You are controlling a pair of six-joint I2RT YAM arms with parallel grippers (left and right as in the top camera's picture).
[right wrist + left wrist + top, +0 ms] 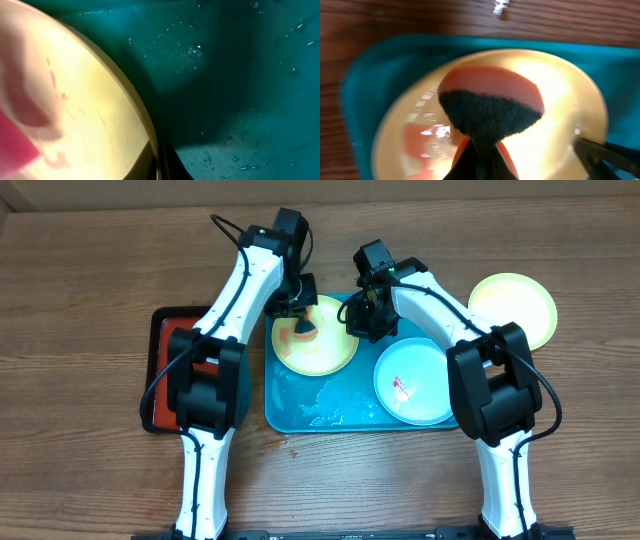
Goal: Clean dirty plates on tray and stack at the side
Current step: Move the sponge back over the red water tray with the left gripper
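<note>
A pale yellow-green dirty plate (322, 350) lies at the left of the turquoise tray (330, 410). My left gripper (301, 317) is shut on an orange sponge with a black scrub face (490, 110), which presses on this plate (560, 95). On the plate's right rim (145, 125) my right gripper (364, 322) is shut, its jaws pinching the edge (159, 167). Red smears show on the plate (52, 80). A pale blue-white plate (413, 383) with a red smear sits at the tray's right. Another yellow-green plate (512, 308) rests on the table to the right of the tray.
A smaller red tray with a black rim (165, 370) sits left of the turquoise one, partly under my left arm. Water drops and a wet film cover the turquoise tray's floor (240, 150). Wooden tabletop (90, 280) surrounds both trays.
</note>
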